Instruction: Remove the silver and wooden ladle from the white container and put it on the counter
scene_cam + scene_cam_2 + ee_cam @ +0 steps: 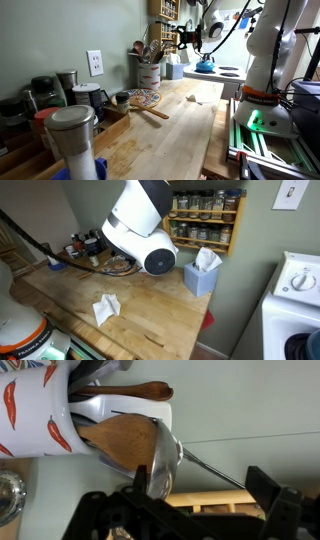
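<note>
The ladle (165, 465) is standing bowl-up in the white container (149, 73) by the tabletop's (170, 135) far wall-side edge, not yet lifted. The gripper (200, 482) is hovering spread about its silver bowl, leaving grasp, lift and placing undone.

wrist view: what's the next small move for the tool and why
Probably close the tool on the ladle: its silver bowl sits between the open fingers, close to one of them, and it is not yet out of the white container.
</note>
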You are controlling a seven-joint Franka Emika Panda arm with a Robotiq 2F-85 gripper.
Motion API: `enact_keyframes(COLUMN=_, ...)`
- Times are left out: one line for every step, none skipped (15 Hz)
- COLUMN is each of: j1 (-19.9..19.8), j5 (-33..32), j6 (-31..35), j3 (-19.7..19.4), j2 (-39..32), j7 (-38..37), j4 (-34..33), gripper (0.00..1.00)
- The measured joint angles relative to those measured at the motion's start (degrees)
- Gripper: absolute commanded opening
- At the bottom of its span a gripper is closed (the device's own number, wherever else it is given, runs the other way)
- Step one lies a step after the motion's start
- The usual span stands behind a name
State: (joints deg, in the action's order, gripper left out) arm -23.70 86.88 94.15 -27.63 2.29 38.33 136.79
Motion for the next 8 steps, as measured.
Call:
enact_keyframes(j1=-0.06, j5=0.54, j6=-0.94, j3=0.01, j2=-0.45, j7=0.13, j4=0.0, gripper=1.0)
enact_keyframes(j1=-0.06, j5=1.04, j6=-1.89, j3=0.09, j2=-0.94, j7=0.32, j4=-0.01, gripper=1.0)
enact_keyframes(j1=-0.06, j5=1.51, j6=-2.7, j3=0.23, j2=-1.38, j7=0.49, j4=-0.01, gripper=1.0)
enact_keyframes(j1=-0.05, j5=1.94, j6=-3.69, j3=0.36, j2=-1.79, j7=0.62, j4=-0.01, gripper=1.0)
enact_keyframes(j1=-0.04, j5=2.41, j6=-4.75, j3=0.54, j2=-2.14, j7=0.76, j4=0.0, gripper=1.0)
enact_keyframes(j1=-0.03, j5=2.81, j6=-5.69, j3=0.7, j2=-2.37, j7=0.94, j4=0.0, gripper=1.0)
enact_keyframes(j1=-0.03, j5=3.26, j6=-6.51, j3=0.85, j2=-2.48, j7=1.24, j4=0.0, gripper=1.0)
enact_keyframes(j1=-0.02, j5=3.73, j6=-7.13, j3=0.99, j2=-2.49, j7=1.54, j4=0.0, gripper=1.0)
